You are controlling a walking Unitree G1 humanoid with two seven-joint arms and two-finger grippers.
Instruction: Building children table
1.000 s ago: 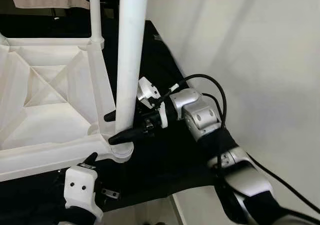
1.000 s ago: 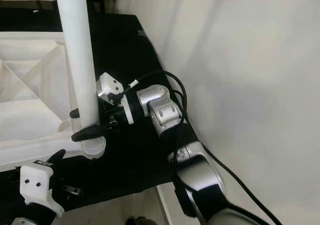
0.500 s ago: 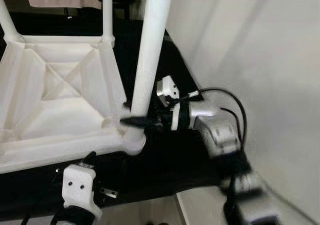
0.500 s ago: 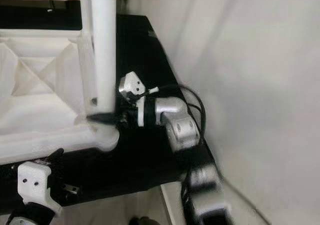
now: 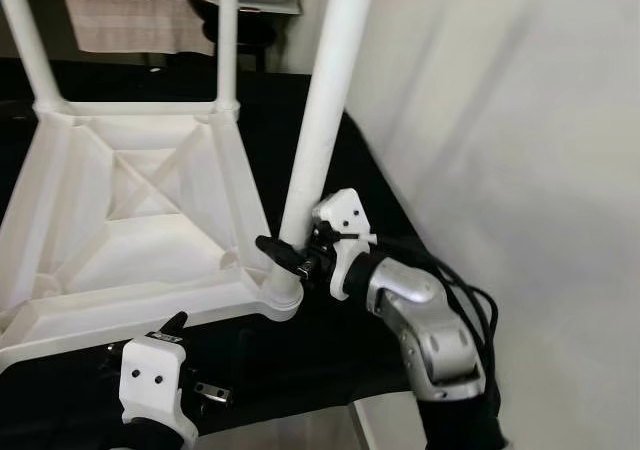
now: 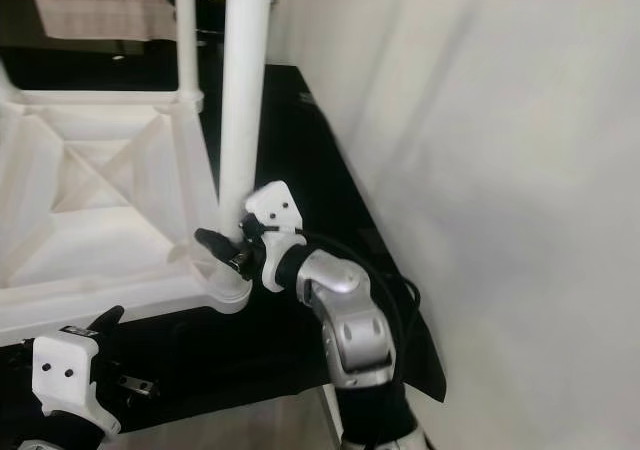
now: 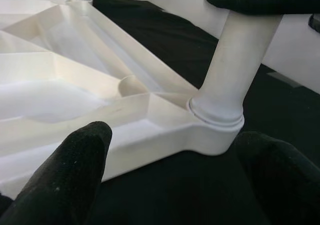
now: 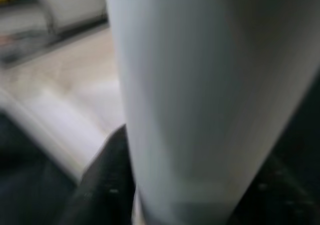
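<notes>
- Black cloth [image 5: 330,340] carries the upturned white table top [image 5: 120,240] beside a pale wall [image 5: 520,120].
- Its near leg [image 5: 322,130] stands in the corner socket [image 7: 215,130].
- Right gripper [image 5: 285,255] clamps that leg low down.
- Left gripper [image 7: 170,180], fingers wide, faces the socket.

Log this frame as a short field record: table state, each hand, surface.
table: white plastic tabletop lies upside down, legs pointing up
near leg: white leg stands in the corner socket
right hand: right hand clamped on the near leg just above the socket
left hand: left hand open, low in front of the table's near edge, holding nothing
surface: black cloth
</notes>
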